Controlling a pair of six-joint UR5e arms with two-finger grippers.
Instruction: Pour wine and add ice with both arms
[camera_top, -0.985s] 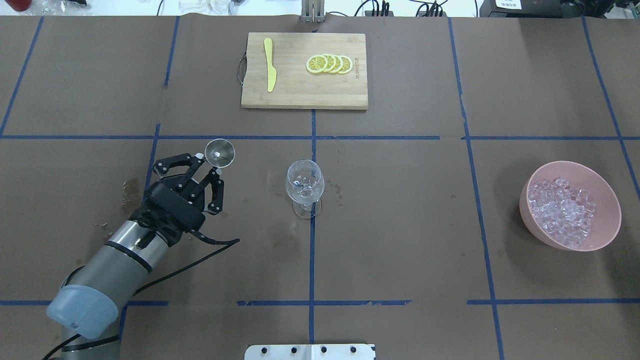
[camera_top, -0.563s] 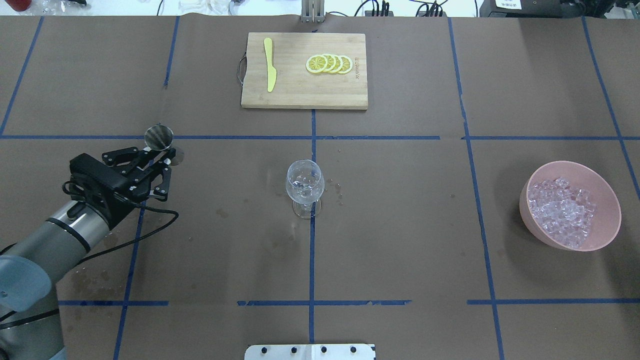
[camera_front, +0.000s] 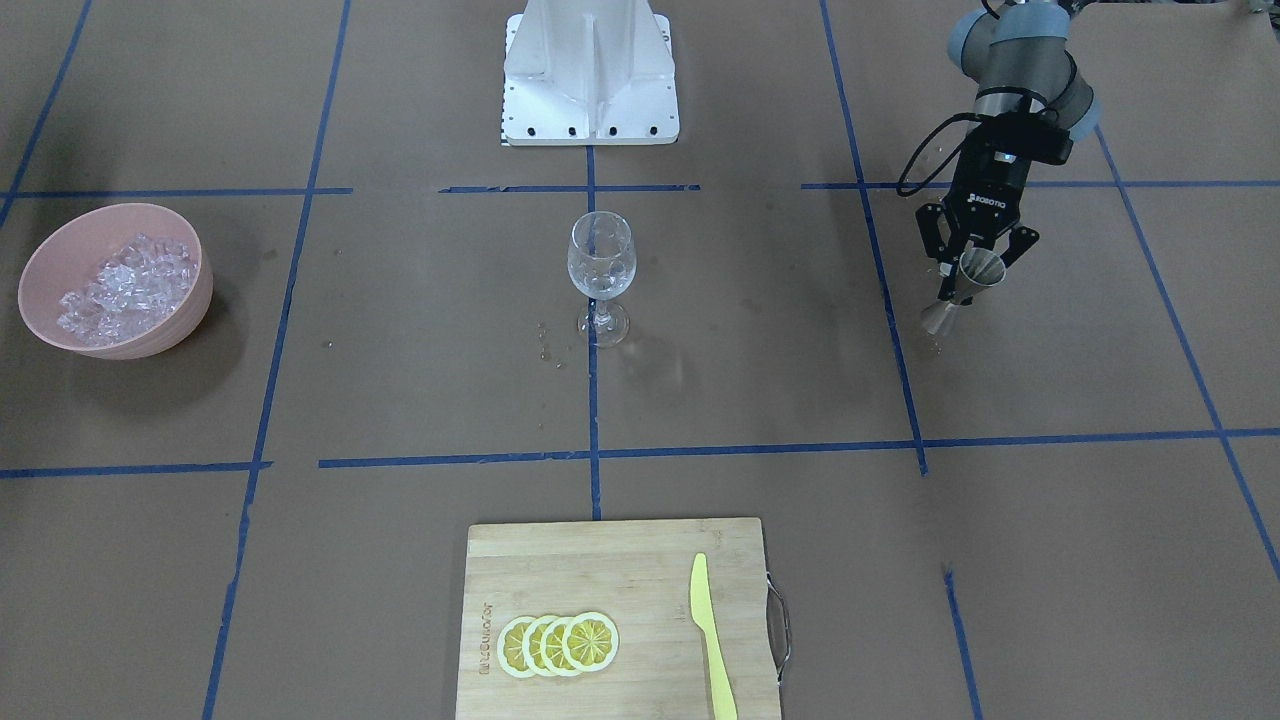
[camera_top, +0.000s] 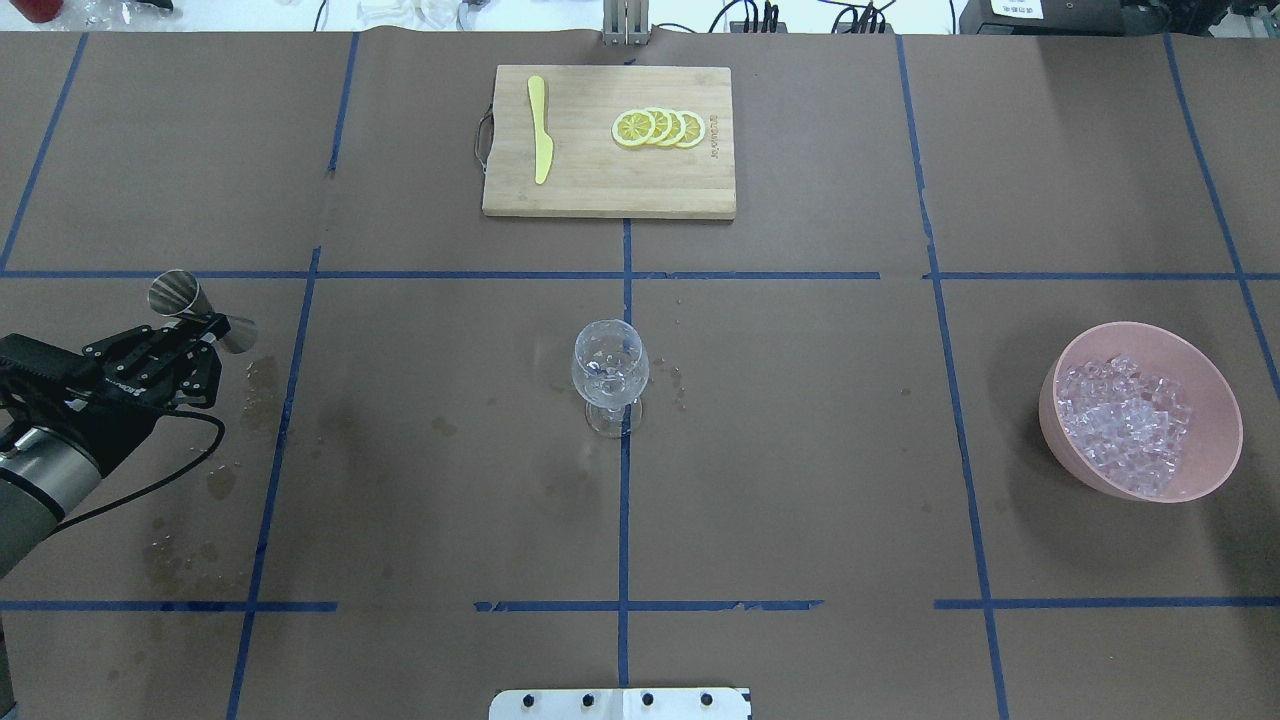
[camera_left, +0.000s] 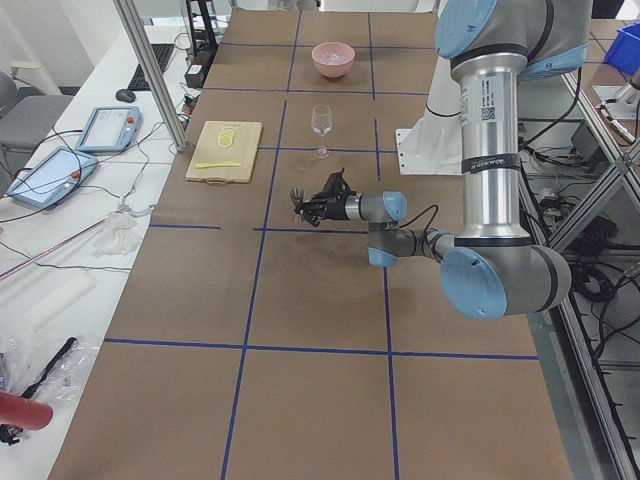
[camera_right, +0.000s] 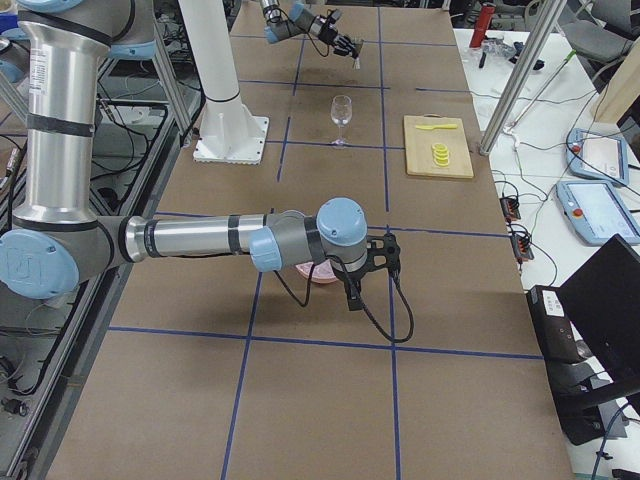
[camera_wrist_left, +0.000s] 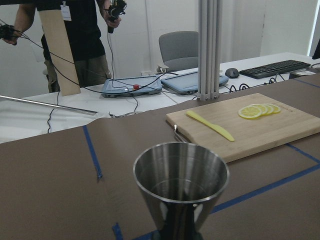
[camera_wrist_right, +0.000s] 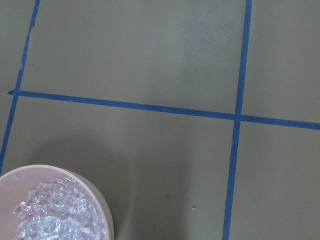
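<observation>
My left gripper (camera_top: 205, 325) is shut on the waist of a steel jigger (camera_top: 175, 293), held above the table far to the left of the wine glass (camera_top: 610, 370). The front view shows the same gripper (camera_front: 968, 275) and jigger (camera_front: 942, 317). In the left wrist view the jigger's cup (camera_wrist_left: 181, 180) faces up. The clear glass (camera_front: 601, 260) stands upright at the centre. The ice (camera_top: 1125, 420) fills a pink bowl (camera_top: 1215, 450) on the right. My right gripper (camera_right: 372, 268) hovers over that bowl; it is open. Its wrist view shows the ice (camera_wrist_right: 55, 212).
A bamboo cutting board (camera_top: 600, 185) with lemon slices (camera_top: 660, 128) and a yellow knife (camera_top: 540, 130) lies at the far middle. Wet spots (camera_top: 262, 380) mark the brown paper near my left gripper. The white pedestal base (camera_front: 590, 70) stands at the near edge.
My left arm has swung left, away from the wine glass, carrying the jigger from near the glass toward the table's left side. The glass, bowl and board have not moved.
</observation>
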